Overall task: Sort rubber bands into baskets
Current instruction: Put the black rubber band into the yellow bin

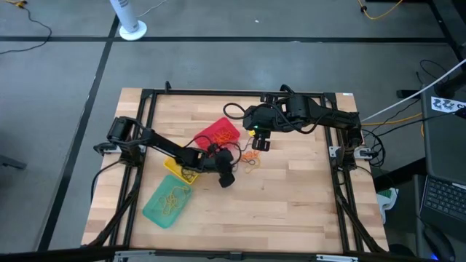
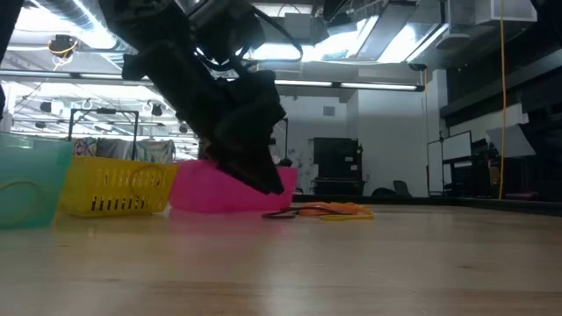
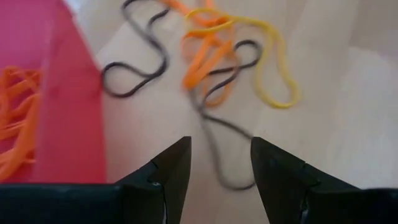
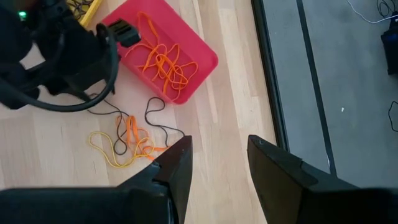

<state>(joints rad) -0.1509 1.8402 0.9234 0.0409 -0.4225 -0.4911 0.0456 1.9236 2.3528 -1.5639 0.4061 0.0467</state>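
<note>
A loose pile of rubber bands (image 1: 252, 161), orange, black and yellow, lies on the wooden table just right of the red basket (image 1: 218, 132). That basket holds orange bands (image 4: 163, 62). The yellow basket (image 1: 180, 172) holds black bands and the teal basket (image 1: 167, 202) yellowish bands. My left gripper (image 3: 221, 146) is open. It hovers low over the near end of the pile, with a black band (image 3: 214, 127) showing between its fingers. In the high view it is at the pile's near left (image 1: 227, 177). My right gripper (image 4: 217, 146) is open and empty, above the pile's far side (image 1: 259, 144).
The three baskets stand in a slanting row from the table's middle toward its near left. In the low view they are in the order teal (image 2: 31, 184), yellow (image 2: 118, 189), red (image 2: 215, 191). A black frame (image 1: 149, 109) runs round the table. The wood to the right and near side is bare.
</note>
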